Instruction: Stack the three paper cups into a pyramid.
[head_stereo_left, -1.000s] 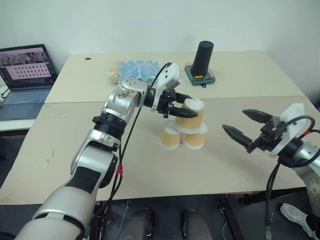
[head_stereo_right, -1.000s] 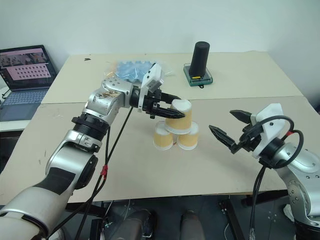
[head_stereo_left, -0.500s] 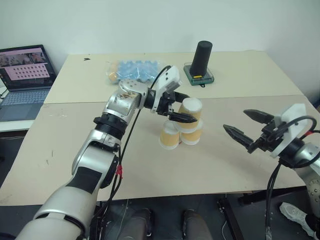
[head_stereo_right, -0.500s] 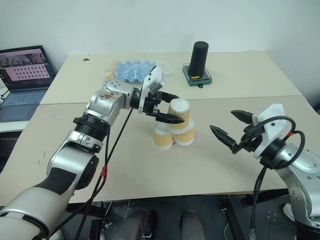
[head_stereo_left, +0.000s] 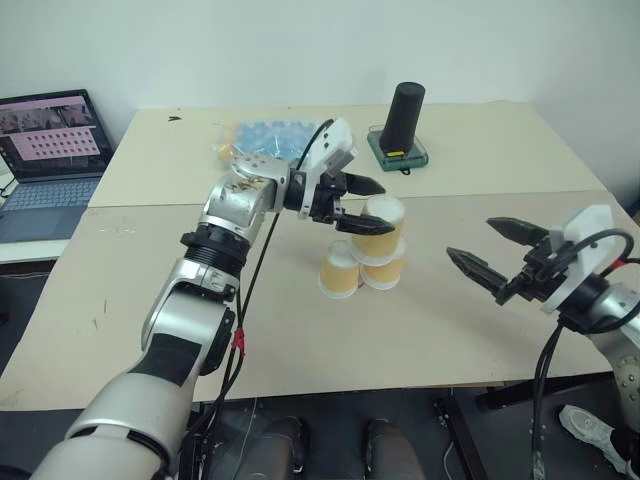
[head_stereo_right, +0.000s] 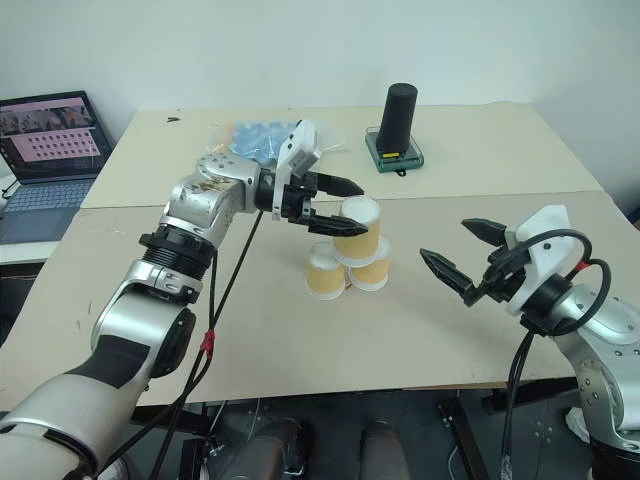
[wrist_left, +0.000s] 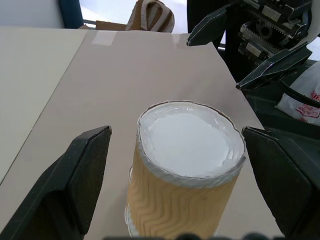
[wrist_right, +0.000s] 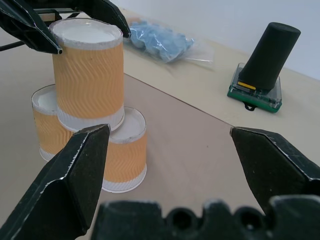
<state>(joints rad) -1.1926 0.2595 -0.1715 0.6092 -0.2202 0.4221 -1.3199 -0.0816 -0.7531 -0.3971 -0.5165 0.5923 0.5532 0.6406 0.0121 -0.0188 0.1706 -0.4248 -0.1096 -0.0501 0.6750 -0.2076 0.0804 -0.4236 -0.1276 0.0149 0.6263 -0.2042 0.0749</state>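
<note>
The three paper cups stand upside down as a pyramid at the table's middle. Two of them, the left (head_stereo_left: 339, 273) and the right (head_stereo_left: 386, 271), sit side by side on the table. The third (head_stereo_left: 379, 228) rests on top of them. My left gripper (head_stereo_left: 377, 207) reaches in from the left at the top cup's height and is open. In the left wrist view its fingers (wrist_left: 82, 172) stand on either side of that cup (wrist_left: 186, 167) with a gap on each side. My right gripper (head_stereo_left: 476, 241) hovers open to the right of the stack, holding nothing.
A tall black cylinder (head_stereo_left: 405, 113) on a green base stands at the back of the table. A bag of blue items (head_stereo_left: 268, 138) lies at the back left. A laptop (head_stereo_left: 52, 160) sits on a side table at far left.
My left gripper has opened and let go of the top cup, which now rests on the two lower cups. The right arm has not moved.
</note>
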